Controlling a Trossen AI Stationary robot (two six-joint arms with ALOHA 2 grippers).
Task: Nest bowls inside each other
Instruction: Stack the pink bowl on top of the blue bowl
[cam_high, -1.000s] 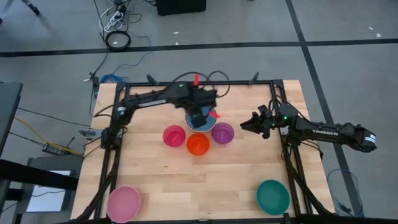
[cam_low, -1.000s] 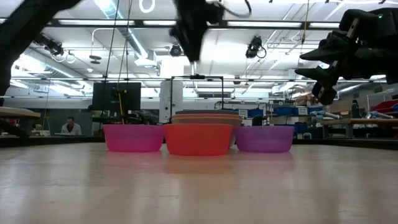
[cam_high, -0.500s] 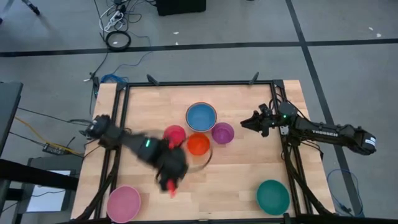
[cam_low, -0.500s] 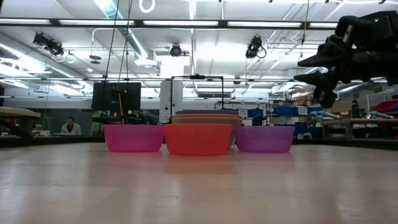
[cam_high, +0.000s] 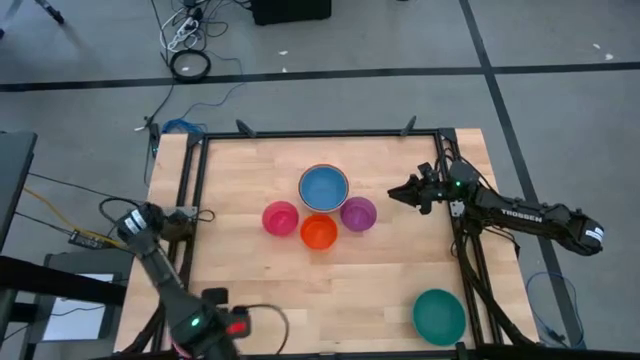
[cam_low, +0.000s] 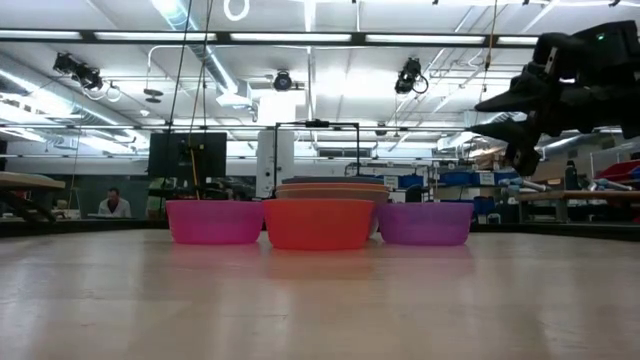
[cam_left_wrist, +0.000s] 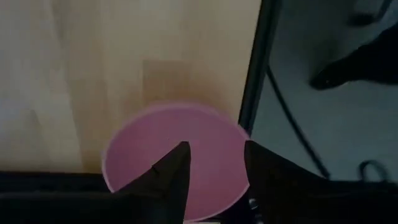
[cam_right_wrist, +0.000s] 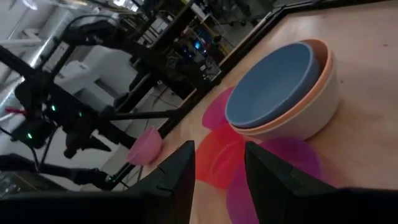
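1. High view: showing blue bowl (cam_high: 324, 186) nested in a stack at table centre, toward the far edge; magenta bowl (cam_high: 280, 218), red-orange bowl (cam_high: 318, 231) and purple bowl (cam_high: 358, 213) sitting in an arc just in front, touching or nearly touching the stack.
2. Right wrist view: showing the blue bowl sitting inside an orange bowl (cam_right_wrist: 324, 57), that inside a grey-white bowl (cam_right_wrist: 317, 106).
3. Teal bowl (cam_high: 439, 315) sitting alone at the near right corner, well apart from the cluster.
4. Left gripper (cam_left_wrist: 214, 163) hovering over the light pink bowl (cam_left_wrist: 171, 143) at the near left corner, beside the black table frame (cam_left_wrist: 255, 68); fingers (cam_left_wrist: 174, 171) standing apart, holding nothing, bowl visible between them.
5. Right gripper (cam_high: 400, 193) hanging above the table, right of the purple bowl, pointing toward the cluster; fingers (cam_right_wrist: 177, 171) parted, gripping nothing.
6. Low view: showing the three small bowls lined up on the wooden table (cam_low: 320, 300), stack rims peeking behind the red-orange one.
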